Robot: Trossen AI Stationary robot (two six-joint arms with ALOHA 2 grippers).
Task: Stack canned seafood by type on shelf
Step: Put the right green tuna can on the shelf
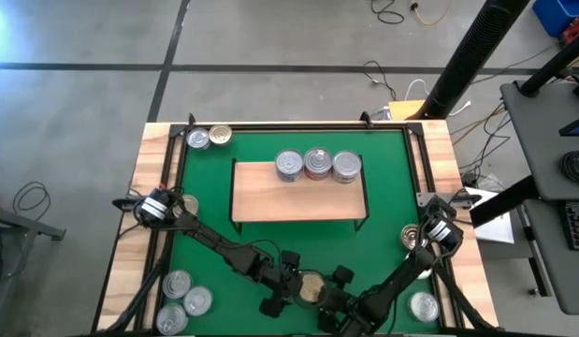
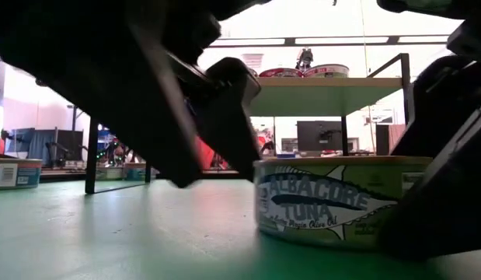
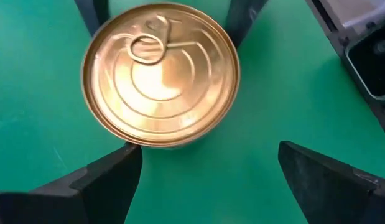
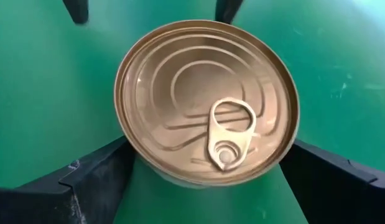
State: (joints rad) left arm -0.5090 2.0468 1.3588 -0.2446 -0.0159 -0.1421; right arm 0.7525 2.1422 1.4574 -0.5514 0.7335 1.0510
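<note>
From above we see only a gold-toned round tin [image 1: 311,286] at lower centre of the green mat [image 1: 383,187], flanked by our left gripper [image 1: 287,285] and right gripper [image 1: 338,290]. The low view adds its "Albacore Tuna" label. Both wrist views show wide jaws, the tin between the right pair. The light-wood shelf [image 1: 270,201] carries three silver tins [image 1: 317,165]; open mat lies between.
</note>
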